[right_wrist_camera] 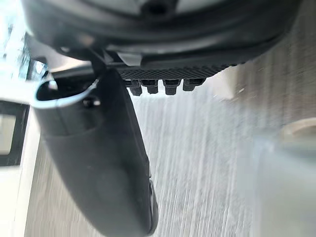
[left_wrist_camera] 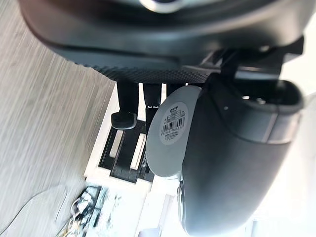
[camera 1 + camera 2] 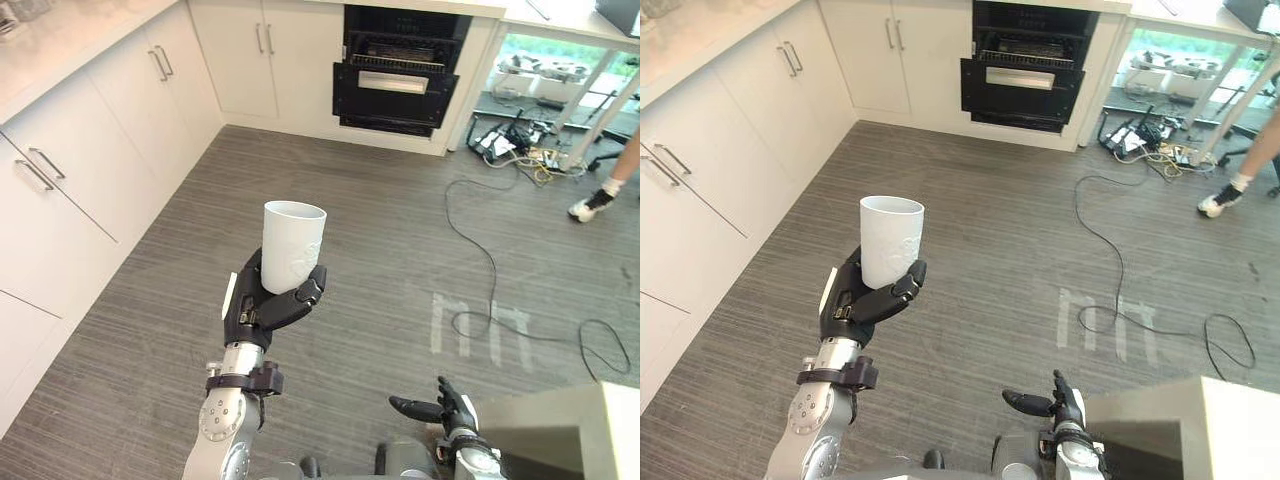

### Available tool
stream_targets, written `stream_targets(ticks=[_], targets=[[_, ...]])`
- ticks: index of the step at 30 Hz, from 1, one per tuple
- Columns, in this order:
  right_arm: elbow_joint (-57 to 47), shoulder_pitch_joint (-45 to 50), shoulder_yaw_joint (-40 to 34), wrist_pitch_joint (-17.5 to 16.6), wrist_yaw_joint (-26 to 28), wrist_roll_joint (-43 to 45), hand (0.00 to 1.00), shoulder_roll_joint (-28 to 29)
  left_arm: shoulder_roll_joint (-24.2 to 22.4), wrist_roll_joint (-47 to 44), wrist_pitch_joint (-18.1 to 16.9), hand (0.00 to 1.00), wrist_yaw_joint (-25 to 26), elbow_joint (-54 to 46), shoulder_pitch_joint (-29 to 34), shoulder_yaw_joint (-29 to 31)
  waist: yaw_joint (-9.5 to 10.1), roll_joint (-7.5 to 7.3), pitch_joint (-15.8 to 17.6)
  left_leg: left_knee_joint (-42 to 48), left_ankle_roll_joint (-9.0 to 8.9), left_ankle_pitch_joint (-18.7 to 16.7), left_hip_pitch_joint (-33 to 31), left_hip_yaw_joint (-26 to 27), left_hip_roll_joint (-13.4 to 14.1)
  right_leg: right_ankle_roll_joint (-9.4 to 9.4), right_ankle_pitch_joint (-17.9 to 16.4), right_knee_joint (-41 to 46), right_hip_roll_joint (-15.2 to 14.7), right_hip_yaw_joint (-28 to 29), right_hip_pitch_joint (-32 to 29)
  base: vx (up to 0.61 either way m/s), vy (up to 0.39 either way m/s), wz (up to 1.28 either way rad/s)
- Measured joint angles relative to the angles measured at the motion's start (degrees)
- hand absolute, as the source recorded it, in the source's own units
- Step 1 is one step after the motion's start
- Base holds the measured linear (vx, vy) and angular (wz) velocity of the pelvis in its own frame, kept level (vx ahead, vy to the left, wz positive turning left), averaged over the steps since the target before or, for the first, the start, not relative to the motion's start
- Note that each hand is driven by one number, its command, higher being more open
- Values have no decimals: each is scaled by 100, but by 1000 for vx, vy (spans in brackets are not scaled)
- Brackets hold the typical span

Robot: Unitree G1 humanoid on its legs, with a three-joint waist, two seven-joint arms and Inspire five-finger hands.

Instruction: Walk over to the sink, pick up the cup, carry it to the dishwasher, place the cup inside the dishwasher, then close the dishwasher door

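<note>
My left hand [image 3: 262,305] holds a white cup [image 3: 292,245] upright over the wood-look floor, fingers and thumb curled round its lower half. The left wrist view shows the cup's base [image 2: 170,131] with a barcode sticker, pressed against the hand [image 2: 232,163]. The dishwasher [image 3: 398,75] stands at the far wall, its dark front open with racks showing. My right hand [image 3: 445,408] hangs low at the bottom right, fingers straight and relaxed, holding nothing.
White cabinets [image 3: 95,150] run along the left and the far wall. A black cable [image 3: 490,270] loops over the floor to the right. A person's leg and shoe [image 3: 598,200] show at the far right by a table with clutter [image 3: 520,140]. A grey counter corner [image 3: 560,430] sits at lower right.
</note>
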Motion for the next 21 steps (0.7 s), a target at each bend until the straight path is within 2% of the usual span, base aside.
stream_targets(ticks=[2,3,4,5,6,7,8,9,10,11,12,13,15,16,18,19,20,21], targets=[[-199,7,2,5,1,-2,100,45,0,-2,0,0,10,0,-67,-79,-131,85,48,-97,-176,-122,252,-280,205,46,91,-664,275,-35,-401,408,-106,66],[-251,8,1,6,0,-2,100,44,0,0,-5,0,10,-2,-92,-100,-146,76,44,-105,-219,-147,287,-310,218,88,186,-898,325,1,-446,433,-140,76],[-412,71,0,6,-21,-9,100,31,-2,1,-8,0,21,-1,-125,-152,-175,-20,3,-100,-377,-268,389,-364,181,22,613,-1425,364,153,-493,594,-208,76],[-545,150,5,7,-48,-20,100,-42,-81,1,2,0,35,65,-127,-206,-209,38,-10,-23,-510,-503,577,-475,258,-189,1006,-1265,347,100,-404,512,-181,68],[-561,141,6,27,-61,-20,100,-71,-155,1,20,0,51,71,-84,-203,-206,135,-41,78,-576,-544,593,-521,368,-235,865,-1219,419,13,-322,526,-205,48],[-676,150,32,36,-75,-19,100,-80,-250,1,19,0,61,70,-60,-207,-196,206,-49,569,-620,-569,511,-495,519,-312,684,-1253,505,-103,-98,398,-190,25],[-750,171,56,36,-79,-19,100,-78,-291,0,21,0,66,70,-65,-206,-199,216,-42,1019,-633,-562,375,-475,594,-361,633,-1311,548,-177,62,592,-287,34],[-969,253,117,35,-80,-18,100,-47,-351,0,21,0,64,46,-70,-208,-164,233,-32,2345,-828,-385,-83,-413,793,-431,591,-1605,691,-240,482,491,-252,18],[-1200,339,199,29,-92,-14,100,-15,-402,-2,20,0,59,-2,-57,-209,-52,231,-27,3372,-917,-104,-445,-329,1008,-473,569,-1848,814,-243,826,471,-221,6],[-1454,437,227,5,-106,-1,100,6,-454,-10,18,0,56,-82,-35,-209,37,228,-26,4331,-893,-114,-771,-99,1294,-516,544,-2139,930,-238,1284,447,-189,-9],[-1638,497,226,-53,-128,13,100,28,-477,-18,15,0,45,-236,6,-204,95,218,-20,4910,-796,-172,-1092,226,1589,-537,530,-2439,995,-223,1694,421,-159,-6],[-1708,504,220,-70,-143,17,100,43,-475,-19,0,0,34,-324,30,-198,125,189,-13,5033,-729,-227,-1270,382,1695,-539,529,-2586,1001,-208,1837,368,-114,-4],[-1669,396,190,-115,-186,20,100,-4,-477,-27,-81,0,-28,-535,52,-155,235,210,-40,4804,-612,-409,-1830,674,1818,-536,528,-2952,987,-132,2180,350,-26,-8],[-1509,297,167,-111,-187,21,100,-52,-478,-27,-129,0,-48,-554,51,-80,253,206,-45,4235,-568,-441,-2047,711,1747,-525,532,-3126,960,-119,2354,373,65,-6],[-1321,218,166,-98,-186,21,100,-50,-477,-27,-129,0,-47,-542,49,24,275,180,-47,3307,-592,-424,-2229,672,1530,-497,524,-3321,877,-113,2515,288,101,-1],[-1141,136,134,-85,-186,21,100,-66,-477,-27,-129,0,-46,-497,46,131,277,141,-32,2542,-683,-319,-2370,594,1252,-456,520,-3453,750,-114,2606,342,169,0],[-1000,105,40,-79,-186,21,100,-86,-476,-26,-124,0,-33,-401,24,197,291,114,-17,1845,-696,-64,-2448,574,994,-296,485,-3550,594,-138,2709,417,211,1],[-966,124,13,-69,-185,21,100,-107,-476,-26,-118,0,-20,-372,25,207,299,114,-17,1534,-684,115,-2439,578,891,-166,444,-3587,529,-152,2773,380,230,-5]])
